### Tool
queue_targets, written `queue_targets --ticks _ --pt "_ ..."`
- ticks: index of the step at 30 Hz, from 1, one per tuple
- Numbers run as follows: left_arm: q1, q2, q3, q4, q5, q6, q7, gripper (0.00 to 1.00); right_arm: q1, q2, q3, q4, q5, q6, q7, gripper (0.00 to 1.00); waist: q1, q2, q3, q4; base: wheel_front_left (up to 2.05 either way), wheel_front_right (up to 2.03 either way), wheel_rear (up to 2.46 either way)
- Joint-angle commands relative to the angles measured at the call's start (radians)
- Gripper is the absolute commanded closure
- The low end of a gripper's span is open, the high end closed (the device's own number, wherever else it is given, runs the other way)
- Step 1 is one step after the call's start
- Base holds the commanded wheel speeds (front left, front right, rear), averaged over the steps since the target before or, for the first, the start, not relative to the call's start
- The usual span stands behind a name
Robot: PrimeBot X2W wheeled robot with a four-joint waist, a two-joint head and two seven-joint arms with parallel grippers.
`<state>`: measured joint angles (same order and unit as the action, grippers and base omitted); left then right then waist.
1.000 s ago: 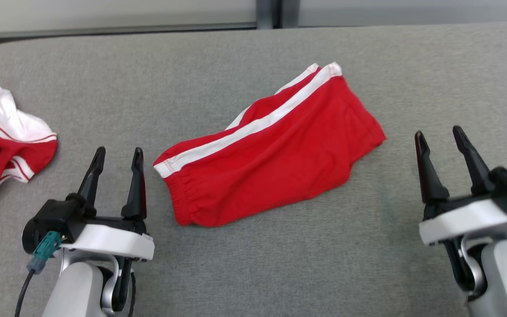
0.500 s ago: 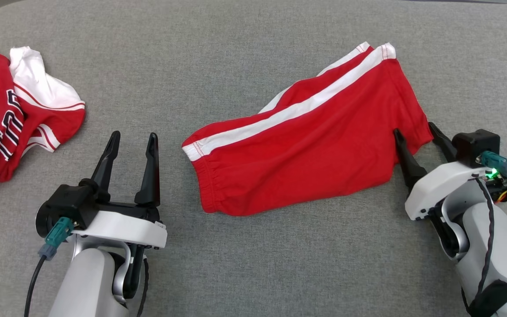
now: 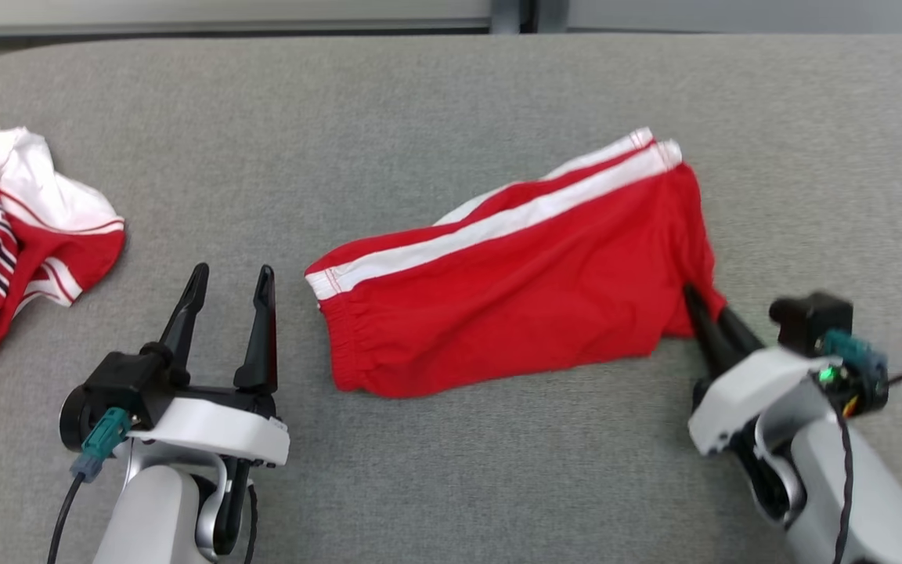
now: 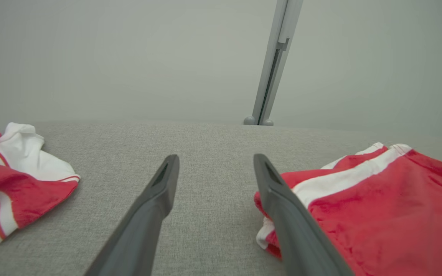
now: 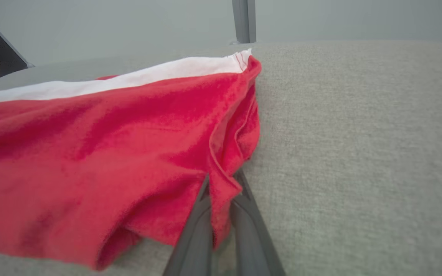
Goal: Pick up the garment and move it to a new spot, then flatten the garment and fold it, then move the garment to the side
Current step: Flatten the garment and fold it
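Observation:
The garment [image 3: 514, 290] is a pair of red shorts with white side stripes, lying mid-table with its waistband to the left. My right gripper [image 3: 703, 307] is shut on the garment's lower right hem corner, and the cloth there is bunched toward it. In the right wrist view the red garment [image 5: 102, 145] has a fold pinched between the two fingers of the right gripper [image 5: 223, 186]. My left gripper [image 3: 230, 283] stands open just left of the waistband, touching nothing. The left wrist view has the open left gripper [image 4: 215, 168] and the garment [image 4: 366, 207] at its right finger.
A crumpled red and white jersey [image 3: 5, 235] with dark lettering lies at the table's left edge, also in the left wrist view [image 4: 10, 180]. The grey fabric tabletop [image 3: 451, 94] ends at a wall with a metal post [image 4: 272, 69] behind.
My right gripper has closed on the shorts' right hem corner and drawn it in, bunching the cloth. The head camera has tilted back up. The left arm has held still.

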<state>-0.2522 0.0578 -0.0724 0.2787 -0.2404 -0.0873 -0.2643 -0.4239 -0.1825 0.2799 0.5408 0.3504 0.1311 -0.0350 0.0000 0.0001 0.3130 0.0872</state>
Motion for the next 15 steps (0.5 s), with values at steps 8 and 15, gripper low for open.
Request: queue_targets --ticks 8,15 --pt "0.052 0.012 0.020 0.010 0.012 -0.001 0.000 0.00 0.201 0.013 -0.059 -0.108 0.008 -0.001 -0.011 1.00 0.0000 -0.0001 -0.078 -0.060 0.00 0.00 0.00" --pt "0.084 0.009 0.011 0.015 0.012 0.004 0.000 0.00 0.276 0.026 -0.131 -0.157 -0.007 -0.001 0.015 1.00 0.0000 -0.0001 -0.108 -0.064 0.00 0.00 0.00"
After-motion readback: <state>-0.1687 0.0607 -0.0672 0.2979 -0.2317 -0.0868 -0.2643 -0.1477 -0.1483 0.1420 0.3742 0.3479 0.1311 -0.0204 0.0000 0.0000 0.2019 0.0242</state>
